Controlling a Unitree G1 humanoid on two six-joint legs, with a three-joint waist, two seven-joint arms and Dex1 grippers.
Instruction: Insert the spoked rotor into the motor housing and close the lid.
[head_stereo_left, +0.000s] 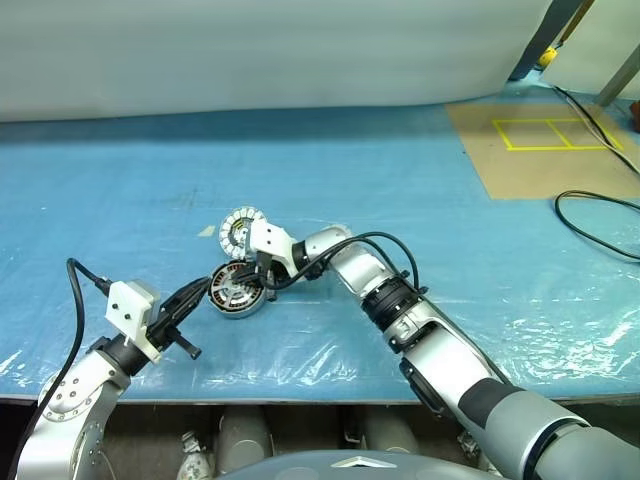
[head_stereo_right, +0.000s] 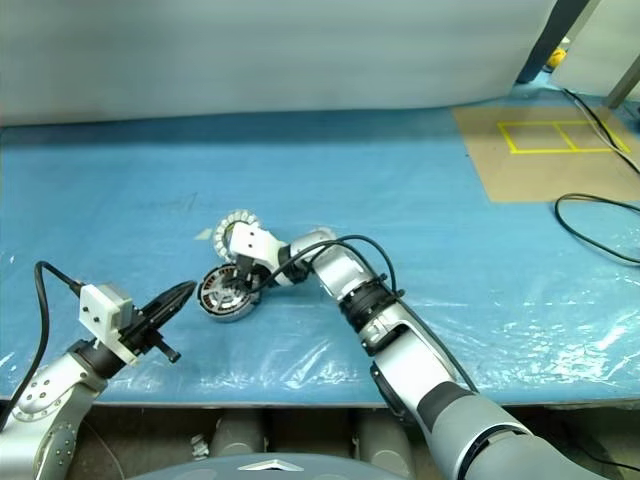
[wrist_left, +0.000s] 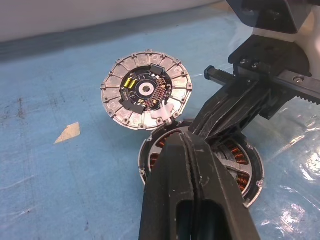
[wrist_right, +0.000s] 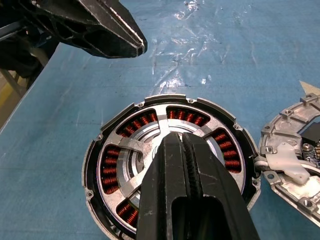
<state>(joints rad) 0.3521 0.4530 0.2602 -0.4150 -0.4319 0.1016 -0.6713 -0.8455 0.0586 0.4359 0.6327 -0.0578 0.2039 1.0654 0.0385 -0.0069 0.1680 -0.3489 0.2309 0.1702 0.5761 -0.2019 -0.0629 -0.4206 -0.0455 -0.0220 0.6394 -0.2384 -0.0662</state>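
Our counter (head_stereo_left: 150, 180) is wrapped in blue sheeting, and the motor housing (wrist_right: 170, 170) lies flat mid-counter, spoked rotor (wrist_right: 132, 145) seemingly already seated; the lid (wrist_left: 146, 89) rests touching its rim. Our right pincer (wrist_right: 172, 142) presses closed and empty over the hub; our left pincer (wrist_left: 185, 142) waits closed, empty. We read no writing.

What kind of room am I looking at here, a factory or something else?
More likely a robot test bench: a blue plastic sheet covers the work surface, an opened motor housing and its lid lie on it, and yellow tape squares mark brown board.
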